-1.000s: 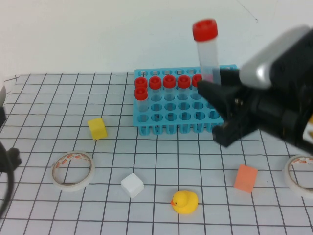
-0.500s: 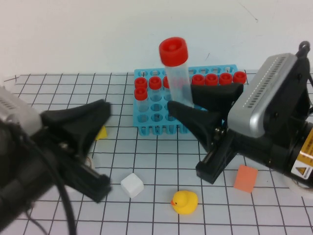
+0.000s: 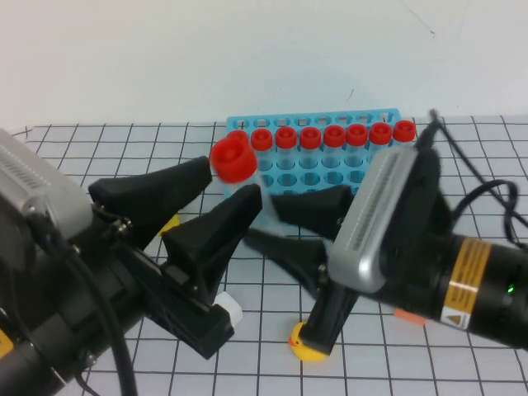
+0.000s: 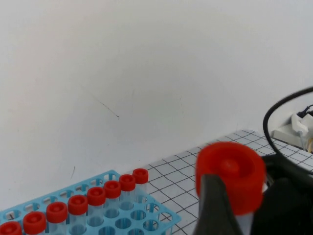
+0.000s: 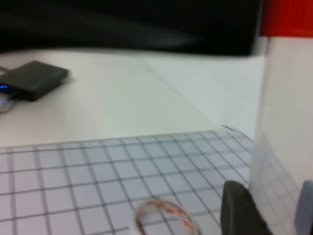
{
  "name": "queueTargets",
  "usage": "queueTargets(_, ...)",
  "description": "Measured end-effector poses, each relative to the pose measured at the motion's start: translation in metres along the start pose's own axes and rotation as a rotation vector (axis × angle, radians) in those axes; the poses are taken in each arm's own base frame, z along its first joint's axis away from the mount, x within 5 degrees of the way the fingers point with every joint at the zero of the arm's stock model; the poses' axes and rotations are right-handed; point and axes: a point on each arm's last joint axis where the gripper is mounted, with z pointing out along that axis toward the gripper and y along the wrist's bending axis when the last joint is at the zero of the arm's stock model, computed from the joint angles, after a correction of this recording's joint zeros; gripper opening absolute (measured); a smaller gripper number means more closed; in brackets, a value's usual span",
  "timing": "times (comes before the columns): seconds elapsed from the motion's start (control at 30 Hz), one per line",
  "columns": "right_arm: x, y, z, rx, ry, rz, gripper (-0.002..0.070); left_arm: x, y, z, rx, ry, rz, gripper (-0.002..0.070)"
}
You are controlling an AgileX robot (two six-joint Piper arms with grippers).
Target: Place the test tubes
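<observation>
A clear test tube with a red cap [image 3: 231,158] hangs tilted above the table's middle. My right gripper [image 3: 262,221] is shut on its lower body, which fills the edge of the right wrist view [image 5: 283,122]. Coming in from the left, my left gripper [image 3: 232,181] stands open, one finger on each side of the tube's upper part. The left wrist view has the cap [image 4: 230,176] right behind one finger [image 4: 215,210]. The blue rack [image 3: 313,115] stands behind, with a back row of red-capped tubes [image 3: 334,134].
A yellow duck [image 3: 309,346] and a white cube [image 3: 233,307] peek out under the arms near the front. A yellow cube [image 3: 169,223] is mostly hidden by the left arm. A tape roll [image 5: 164,213] lies on the grid mat.
My right arm has carried the tube to the left, lowered and tilted it. My left arm has come in from the left, and its gripper has opened around the tube.
</observation>
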Motion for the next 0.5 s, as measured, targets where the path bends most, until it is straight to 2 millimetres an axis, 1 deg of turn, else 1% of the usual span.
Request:
queueTargets(0.2, 0.0036, 0.0068, 0.0091, -0.077, -0.081, 0.018, 0.0235, -0.0009, 0.0007, 0.0001, -0.008, -0.011, -0.02, 0.0387)
queueTargets(0.4, 0.0009, 0.0098, 0.0094, -0.11, -0.125, 0.0, 0.0235, -0.0007, 0.0014, 0.0001, -0.016, -0.009, -0.017, 0.0387)
queueTargets(0.47, 0.0008, 0.0103, 0.0093, -0.115, -0.126, -0.006, 0.0235, -0.0012, 0.0018, 0.0001, -0.02, -0.014, -0.019, 0.0372)
queueTargets(0.5, 0.0016, 0.0106, 0.0097, -0.118, -0.123, -0.008, 0.0235, -0.0018, 0.0022, 0.0001, -0.024, -0.021, -0.019, 0.0351)
